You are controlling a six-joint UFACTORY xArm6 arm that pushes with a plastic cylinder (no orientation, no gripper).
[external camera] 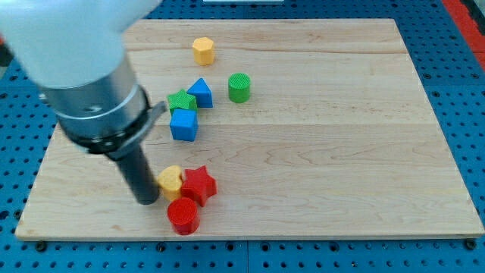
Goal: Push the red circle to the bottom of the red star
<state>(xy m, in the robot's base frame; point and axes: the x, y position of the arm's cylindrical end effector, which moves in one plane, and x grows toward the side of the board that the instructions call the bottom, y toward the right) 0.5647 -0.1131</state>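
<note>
The red circle (183, 215) lies near the board's bottom edge, left of centre. The red star (199, 184) sits just above and slightly right of it, touching it. A yellow heart-shaped block (170, 180) rests against the star's left side. My tip (145, 201) is on the board just left of the yellow block and up-left of the red circle, a small gap away from the circle.
A blue cube (184, 125), a green star-like block (181, 101) and a blue triangle (200, 92) cluster higher up. A green cylinder (239, 87) and a yellow hexagon (203, 50) lie toward the view's top. The wooden board (341, 152) sits on blue pegboard.
</note>
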